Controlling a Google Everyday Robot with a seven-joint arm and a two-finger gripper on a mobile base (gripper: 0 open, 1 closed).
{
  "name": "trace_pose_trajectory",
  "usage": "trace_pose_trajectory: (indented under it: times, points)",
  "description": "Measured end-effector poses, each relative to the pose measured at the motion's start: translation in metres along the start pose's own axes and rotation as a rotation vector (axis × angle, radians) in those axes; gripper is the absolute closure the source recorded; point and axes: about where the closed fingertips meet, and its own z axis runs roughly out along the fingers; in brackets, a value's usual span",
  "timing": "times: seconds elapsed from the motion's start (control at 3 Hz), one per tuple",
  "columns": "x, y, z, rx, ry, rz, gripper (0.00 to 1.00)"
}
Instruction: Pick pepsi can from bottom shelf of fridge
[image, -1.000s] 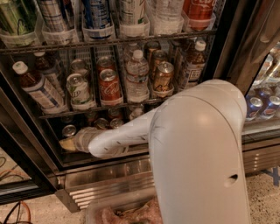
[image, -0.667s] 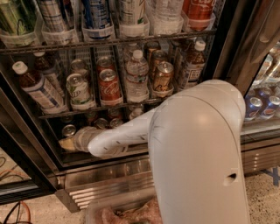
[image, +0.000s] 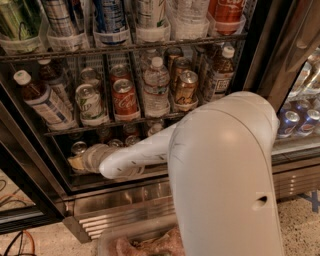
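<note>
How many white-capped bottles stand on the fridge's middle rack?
4: two brown bottles at far left, a clear water bottle mid-rack, a dark bottle at right. Others may hide behind. The gripper is lower, at the left end of the bottom shelf.

Pincer (image: 76, 161) at btm shelf (image: 92, 181) — blurred

change: jaws less open | arm (image: 137, 154): almost same pose | jaws: closing at left end of bottom shelf (image: 87, 179)

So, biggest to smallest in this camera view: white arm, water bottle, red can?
1. white arm, inflated by nearness to the camera
2. water bottle
3. red can
The gripper is in the bottom shelf, left side.
</note>
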Motion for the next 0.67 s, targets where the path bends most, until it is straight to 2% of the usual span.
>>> trace_pose_trajectory:
  times: [0.33,0.67]
  points:
    - [0.0000,0.0000,0.0000,0.000,0.000,0.000,0.96]
    - [0.0000,0.0000,0.0000,0.000,0.000,0.000,1.00]
